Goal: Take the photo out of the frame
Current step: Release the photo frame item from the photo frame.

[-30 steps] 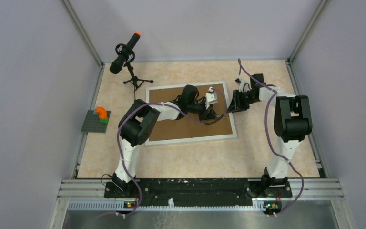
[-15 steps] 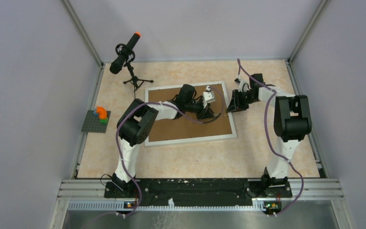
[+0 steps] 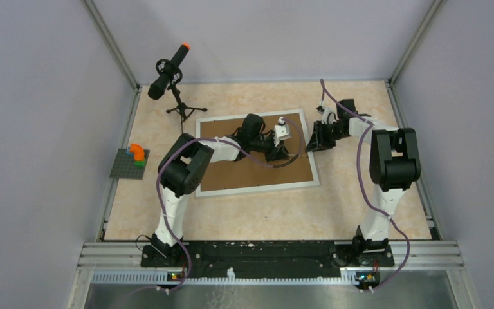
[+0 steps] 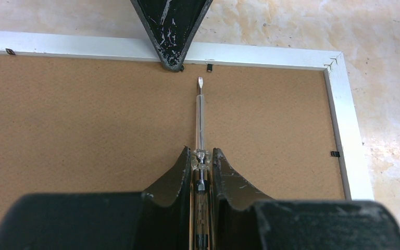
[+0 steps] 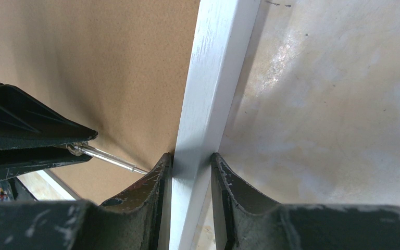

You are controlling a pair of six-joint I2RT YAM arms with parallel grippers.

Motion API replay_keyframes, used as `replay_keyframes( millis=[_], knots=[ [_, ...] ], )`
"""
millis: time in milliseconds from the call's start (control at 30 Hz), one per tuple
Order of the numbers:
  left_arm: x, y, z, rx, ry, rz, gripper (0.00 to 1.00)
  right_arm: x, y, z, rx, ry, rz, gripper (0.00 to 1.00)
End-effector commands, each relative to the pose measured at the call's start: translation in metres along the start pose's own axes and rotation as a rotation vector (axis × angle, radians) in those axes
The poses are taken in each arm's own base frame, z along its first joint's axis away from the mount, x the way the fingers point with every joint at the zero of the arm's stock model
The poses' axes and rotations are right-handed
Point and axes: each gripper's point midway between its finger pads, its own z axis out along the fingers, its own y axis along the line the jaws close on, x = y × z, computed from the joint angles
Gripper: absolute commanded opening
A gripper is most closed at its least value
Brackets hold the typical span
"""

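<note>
We see the frame [image 5: 208, 78] as white-painted wood, matt, with a fine grain showing through the paint. Its backing board [image 4: 83, 120] is brown pressed fibre, dull and faintly speckled. The screwdriver [image 4: 201, 120] has a bright polished metal shaft and a clear plastic handle. On the left gripper [image 4: 202, 159] and the right gripper [image 5: 191, 161] the jaws are hard black plastic, matt and scuffed with pale scratches. The bench [image 4: 385, 31] looks like beige marbled laminate, smooth with a soft sheen.
</note>
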Motion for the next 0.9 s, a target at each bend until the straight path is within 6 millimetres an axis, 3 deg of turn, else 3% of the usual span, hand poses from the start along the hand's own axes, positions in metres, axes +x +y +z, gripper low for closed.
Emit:
replay_keyframes(
  millis=[0, 500, 867],
  knots=[
    [0.006, -0.009, 0.0, 0.02, 0.026, -0.02, 0.0, 0.049, -0.017, 0.025, 0.074, 0.162, 0.012, 0.0],
    [-0.003, -0.021, 0.005, 0.084, -0.025, -0.029, 0.0, 0.05, -0.017, 0.025, 0.074, 0.161, 0.016, 0.0],
    [0.0, -0.004, 0.013, -0.007, -0.004, -0.072, 0.0, 0.05, -0.018, 0.025, 0.075, 0.162, 0.019, 0.0]
  ],
)
